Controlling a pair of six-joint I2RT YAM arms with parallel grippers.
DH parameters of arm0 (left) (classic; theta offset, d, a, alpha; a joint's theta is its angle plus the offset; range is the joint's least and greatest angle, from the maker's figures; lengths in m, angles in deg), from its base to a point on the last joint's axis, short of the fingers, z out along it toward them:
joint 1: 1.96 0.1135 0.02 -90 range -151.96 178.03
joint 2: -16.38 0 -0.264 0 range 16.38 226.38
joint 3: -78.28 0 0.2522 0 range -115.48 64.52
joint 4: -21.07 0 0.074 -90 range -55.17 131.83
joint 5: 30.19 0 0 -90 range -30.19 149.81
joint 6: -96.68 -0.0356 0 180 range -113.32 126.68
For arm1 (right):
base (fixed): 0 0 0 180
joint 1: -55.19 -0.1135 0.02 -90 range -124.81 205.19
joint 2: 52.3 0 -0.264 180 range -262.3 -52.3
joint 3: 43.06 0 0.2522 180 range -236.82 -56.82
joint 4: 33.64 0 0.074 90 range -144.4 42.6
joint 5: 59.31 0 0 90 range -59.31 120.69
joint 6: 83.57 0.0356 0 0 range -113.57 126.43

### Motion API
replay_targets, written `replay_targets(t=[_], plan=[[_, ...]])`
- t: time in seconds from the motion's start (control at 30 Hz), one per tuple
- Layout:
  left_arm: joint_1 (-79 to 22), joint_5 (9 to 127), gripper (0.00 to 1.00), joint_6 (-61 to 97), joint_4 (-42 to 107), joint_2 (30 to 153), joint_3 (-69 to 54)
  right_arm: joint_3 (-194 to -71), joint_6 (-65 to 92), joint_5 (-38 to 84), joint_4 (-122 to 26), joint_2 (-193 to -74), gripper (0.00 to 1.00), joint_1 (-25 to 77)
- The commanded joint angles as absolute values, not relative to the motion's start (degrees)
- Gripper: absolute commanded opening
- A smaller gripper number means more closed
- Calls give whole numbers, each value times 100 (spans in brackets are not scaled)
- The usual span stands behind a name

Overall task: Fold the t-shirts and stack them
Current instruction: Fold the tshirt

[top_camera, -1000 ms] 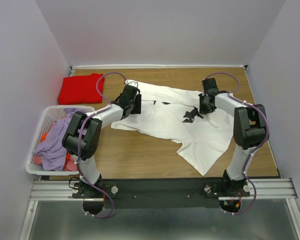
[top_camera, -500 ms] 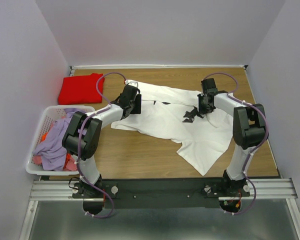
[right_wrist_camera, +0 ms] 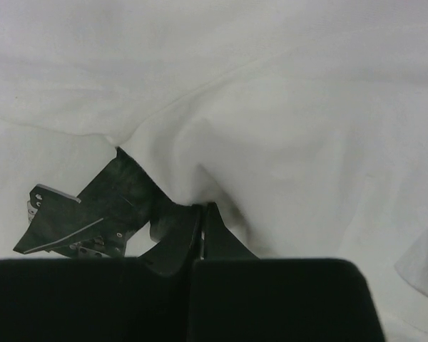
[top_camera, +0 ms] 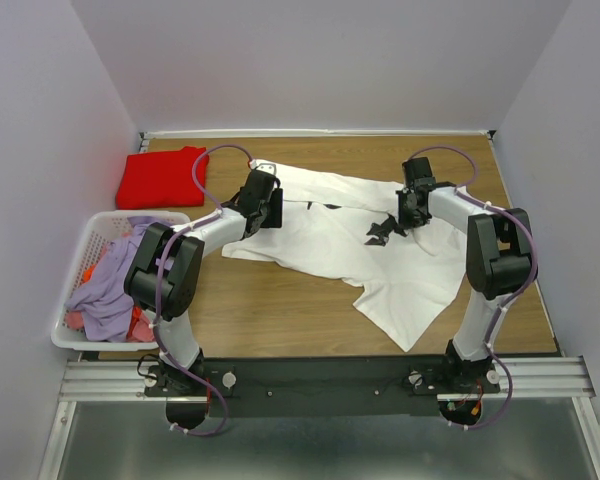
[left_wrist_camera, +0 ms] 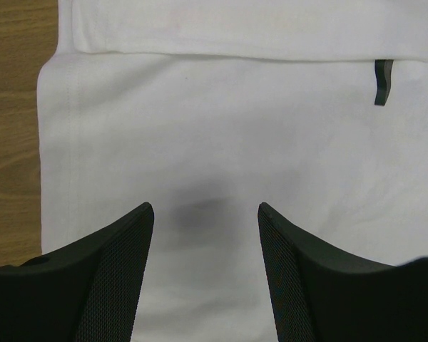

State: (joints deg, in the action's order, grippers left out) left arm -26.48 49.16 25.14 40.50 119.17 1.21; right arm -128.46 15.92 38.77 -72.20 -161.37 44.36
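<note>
The white t-shirt (top_camera: pixel 330 240) lies spread and rumpled across the middle of the table, its black chest print (top_camera: pixel 383 230) showing near the right arm. My right gripper (top_camera: pixel 412 214) is shut on a raised fold of this shirt (right_wrist_camera: pixel 307 107), with the cloth pinched between its tips (right_wrist_camera: pixel 202 208) just right of the print (right_wrist_camera: pixel 93 210). My left gripper (top_camera: pixel 263 207) hangs open low over the shirt's left part (left_wrist_camera: pixel 235 142), nothing between its fingers (left_wrist_camera: pixel 121 271). The red t-shirt (top_camera: pixel 160 176) lies folded at the back left corner.
A white slatted basket (top_camera: pixel 64 322) with purple and other clothes stands at the table's left edge, beside the left arm. Walls close in the table at the back and on both sides.
My right gripper has closed on the fold of the white t-shirt. Neither arm has visibly moved, and the left gripper stays open.
</note>
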Motion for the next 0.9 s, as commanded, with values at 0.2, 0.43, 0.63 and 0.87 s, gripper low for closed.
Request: replay_targets(t=[0.2,0.43,0.63,0.87], plan=[[-2684,4839,68,2531,4010,11834,124,-13241,1837,3571,-7982,-15882,1,4394],[-2684,4856,68,2522,4019,11860,97,-13531,2207,3096,-8281,-16066,5,4394],[-2684,4839,68,2514,4019,11843,106,-13882,2576,2569,-8414,-16470,5,4403],[-2675,4812,68,2514,4028,11816,115,-14120,2945,2156,-8484,-16796,5,4403]])
